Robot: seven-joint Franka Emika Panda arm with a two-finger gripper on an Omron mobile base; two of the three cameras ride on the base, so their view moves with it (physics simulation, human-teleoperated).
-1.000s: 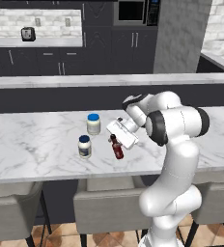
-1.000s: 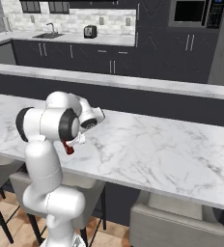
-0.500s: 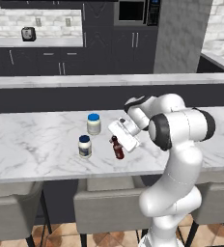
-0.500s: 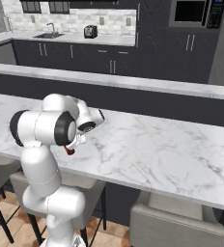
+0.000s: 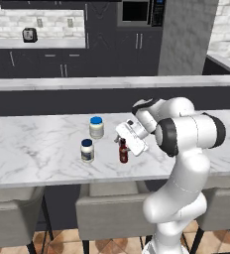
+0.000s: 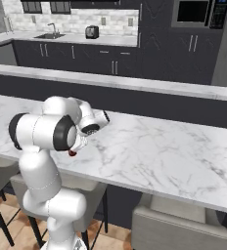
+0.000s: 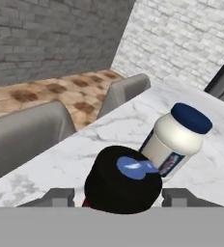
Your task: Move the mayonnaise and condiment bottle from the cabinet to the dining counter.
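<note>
Jaws straddle the condiment bottle [image 5: 123, 151], one tip either side of its dark cap in the hand view; whether they clamp it I cannot tell. The bottle stands upright on the counter [image 5: 32, 149], apparently being set down. Mayonnaise [image 5: 87, 150] stands near it, leftward; cream jar [image 5: 96, 127] behind. Fingertips are cut off below.

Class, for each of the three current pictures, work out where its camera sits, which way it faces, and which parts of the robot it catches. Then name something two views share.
Left base view: behind the arm's left, facing forward over the dining counter; arm at right, gripper by the condiment bottle.
Right base view: behind its right, facing the same counter; arm at left.
Hand view: on the hand, looking along the fingertips over the bottle's cap at the mayonnaise.
Shared: left base and hand views both show mayonnaise and bottle.
</note>
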